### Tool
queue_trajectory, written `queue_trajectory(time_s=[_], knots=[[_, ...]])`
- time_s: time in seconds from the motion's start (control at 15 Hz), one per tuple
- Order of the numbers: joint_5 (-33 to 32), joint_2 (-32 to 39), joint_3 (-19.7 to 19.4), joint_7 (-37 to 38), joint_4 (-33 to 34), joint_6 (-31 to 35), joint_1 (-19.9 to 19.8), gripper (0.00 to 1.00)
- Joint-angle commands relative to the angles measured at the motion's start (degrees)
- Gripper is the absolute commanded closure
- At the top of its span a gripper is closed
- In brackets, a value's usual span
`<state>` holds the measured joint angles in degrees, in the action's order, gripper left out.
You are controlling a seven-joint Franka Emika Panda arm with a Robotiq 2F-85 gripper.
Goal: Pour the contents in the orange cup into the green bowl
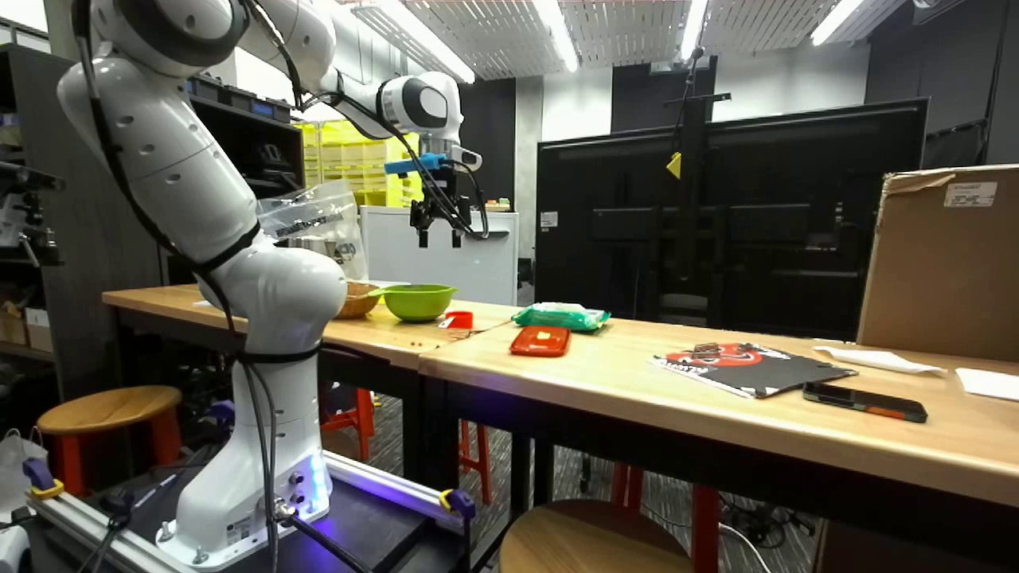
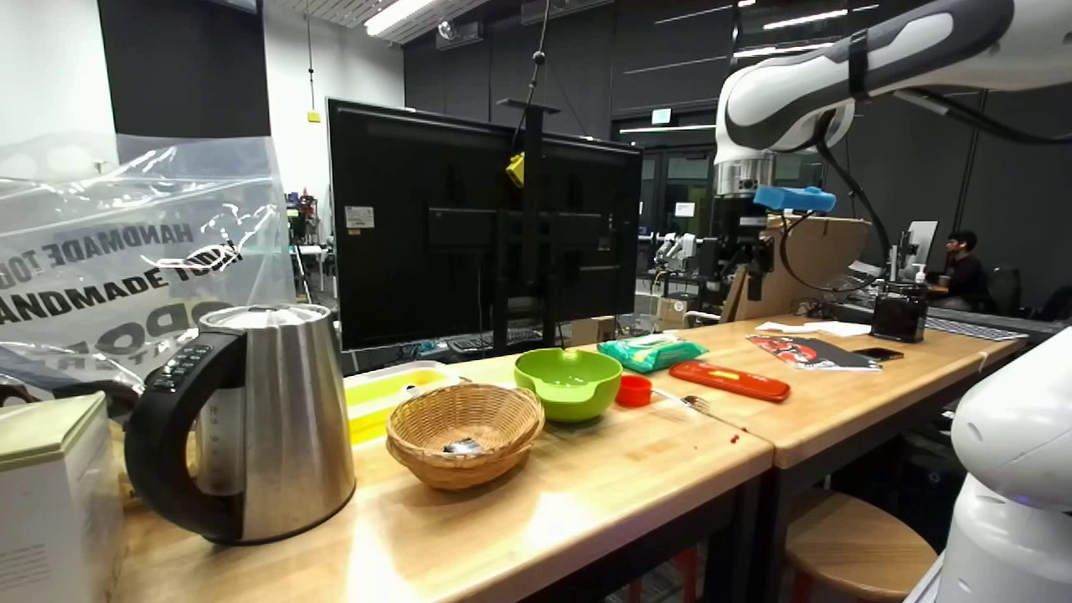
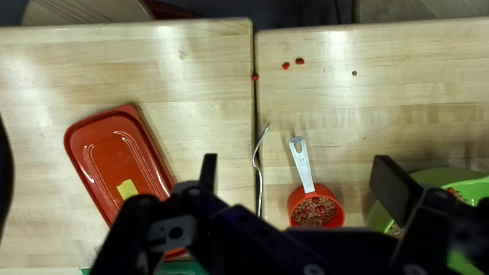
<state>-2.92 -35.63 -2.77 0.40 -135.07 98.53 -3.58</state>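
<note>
The orange cup [image 3: 322, 189] stands upright on the table, holding brown pellets with some red pieces; its metal handle points away from the gripper base in the wrist view. It also shows in both exterior views [image 1: 459, 320] [image 2: 634, 391]. The green bowl [image 2: 578, 406] stands beside the cup, also in an exterior view [image 1: 419, 302]. In the wrist view the bowl [image 3: 435, 175] is partly hidden behind a finger; some pellets show inside it. My gripper [image 3: 300, 175] is open and empty, well above the table [image 1: 439, 238] [image 2: 741, 285], its fingers framing the cup from above.
A fork [image 3: 261, 172] lies beside the cup along the table seam. A red lid-like tray [image 3: 118, 152] and a green packet [image 2: 651, 352] lie nearby. A wicker basket [image 2: 469, 477] stands by the bowl, with a kettle [image 2: 293, 419] beyond. A few red bits [image 3: 300, 61] are scattered.
</note>
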Motion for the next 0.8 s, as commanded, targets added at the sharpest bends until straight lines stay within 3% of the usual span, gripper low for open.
queue_trajectory(time_s=[0.0,0.73], knots=[[-0.38,-0.01,0.03,-0.57,-0.39,0.68,0.21,0.0],[-0.65,-1.16,1.7,0.85,-10.13,12.36,0.54,0.0]])
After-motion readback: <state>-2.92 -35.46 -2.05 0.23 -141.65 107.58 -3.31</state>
